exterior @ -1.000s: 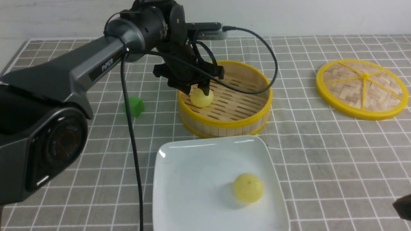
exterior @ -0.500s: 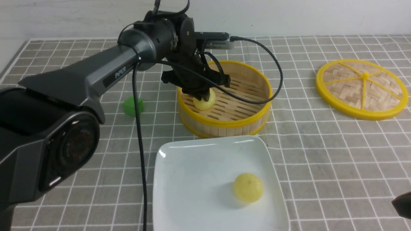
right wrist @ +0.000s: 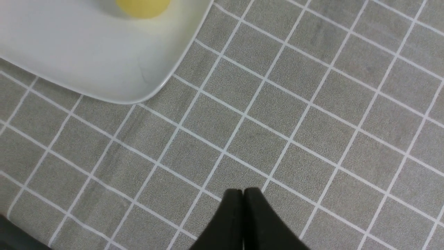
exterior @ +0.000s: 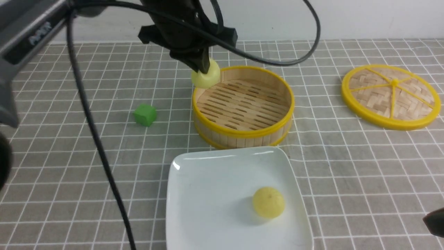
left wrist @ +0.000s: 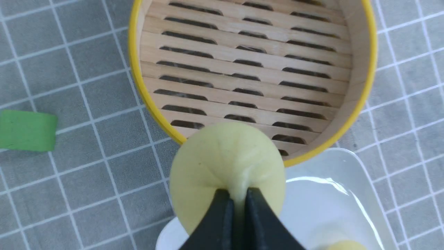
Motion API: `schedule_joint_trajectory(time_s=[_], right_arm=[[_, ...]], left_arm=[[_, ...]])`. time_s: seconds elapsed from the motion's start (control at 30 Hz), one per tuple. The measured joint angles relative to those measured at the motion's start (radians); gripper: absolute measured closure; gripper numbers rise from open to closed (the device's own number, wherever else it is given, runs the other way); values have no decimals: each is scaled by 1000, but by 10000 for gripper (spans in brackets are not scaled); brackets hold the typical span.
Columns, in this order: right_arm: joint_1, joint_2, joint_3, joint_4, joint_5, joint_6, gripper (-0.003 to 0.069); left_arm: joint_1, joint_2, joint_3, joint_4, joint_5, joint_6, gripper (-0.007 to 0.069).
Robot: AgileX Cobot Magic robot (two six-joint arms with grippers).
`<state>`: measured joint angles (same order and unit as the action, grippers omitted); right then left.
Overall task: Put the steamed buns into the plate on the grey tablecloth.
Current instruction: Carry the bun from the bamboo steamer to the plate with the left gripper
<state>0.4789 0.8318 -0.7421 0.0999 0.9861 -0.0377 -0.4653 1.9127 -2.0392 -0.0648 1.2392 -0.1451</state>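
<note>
My left gripper [exterior: 203, 67] is shut on a pale-yellow steamed bun [exterior: 207, 77], pinching its top, and holds it in the air over the far-left rim of the bamboo steamer [exterior: 242, 133]. In the left wrist view the black fingertips [left wrist: 222, 203] squeeze a fold of that steamed bun [left wrist: 222, 156]. A second steamed bun [exterior: 268, 202] lies on the white square plate [exterior: 208, 194] on the grey tablecloth [exterior: 347, 173]. My right gripper [right wrist: 243, 191] is shut and empty above the cloth beside the plate's corner [right wrist: 104, 76]; only a dark tip [exterior: 435, 222] shows in the front view.
The steamer basket's slatted floor [left wrist: 242, 69] holds nothing. A green cube [exterior: 145, 114] sits on the cloth left of the steamer. The flat woven lid [exterior: 391, 95] with a yellow rim lies at the far right. My left arm's cable [exterior: 97, 139] hangs across the left side.
My left gripper closed on the bun in the steamer and has lifted it up out of the basket. The right gripper, plate and other bun stayed put.
</note>
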Motion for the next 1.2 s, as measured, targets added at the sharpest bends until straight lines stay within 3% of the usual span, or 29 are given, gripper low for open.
schedule_joint_trajectory(time_s=[0.17,0.33,0.5,0.7,0.93,1.1,1.2], right_arm=[[0,0,0,0,20,0,638],[0,0,0,0,23,0,633],[0,0,0,6,31,0,627],[0,0,0,9,55,0,625],[0,0,0,11,57,0,622],[0,0,0,11,57,0,615],[0,-10,0,11,73,0,609]], left_arm=[[-25,-187,213,1,0,-41,603],[-139,-337,532,7,-5,-79,603],[-238,-353,765,14,-171,-136,603],[-248,-297,872,77,-363,-219,599],[-248,-217,877,127,-442,-279,573],[-248,-184,878,127,-463,-285,464],[-248,-182,878,123,-473,-285,307]])
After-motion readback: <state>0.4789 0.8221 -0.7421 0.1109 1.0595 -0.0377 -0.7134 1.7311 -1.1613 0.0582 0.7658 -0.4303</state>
